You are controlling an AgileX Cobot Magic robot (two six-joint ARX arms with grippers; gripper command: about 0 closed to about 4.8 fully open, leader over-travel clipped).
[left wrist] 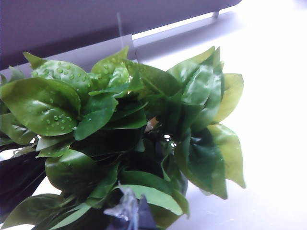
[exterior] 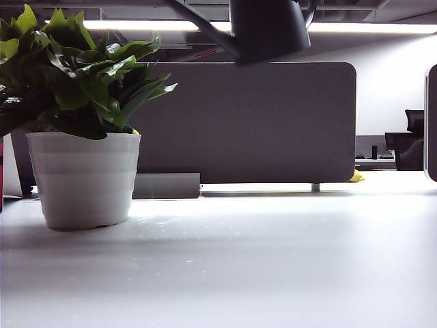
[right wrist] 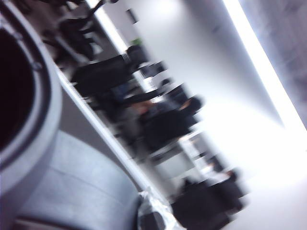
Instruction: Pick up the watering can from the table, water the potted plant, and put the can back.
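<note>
Here, far left: potted plant (exterior: pixel 82 130) on table (exterior: pixel 273 273); droplets on leaves (left wrist: pixel 53 100) suggest watering begun or done. Left gripper (left wrist: pixel 129 215) above foliage; jaws shut, empty. Upper centre-right: watering can (exterior: pixel 270 27) aloft, off table, spout toward plant. Right gripper (right wrist: pixel 153 215) closed on can, holding it up. Remaining: set can down.
</note>
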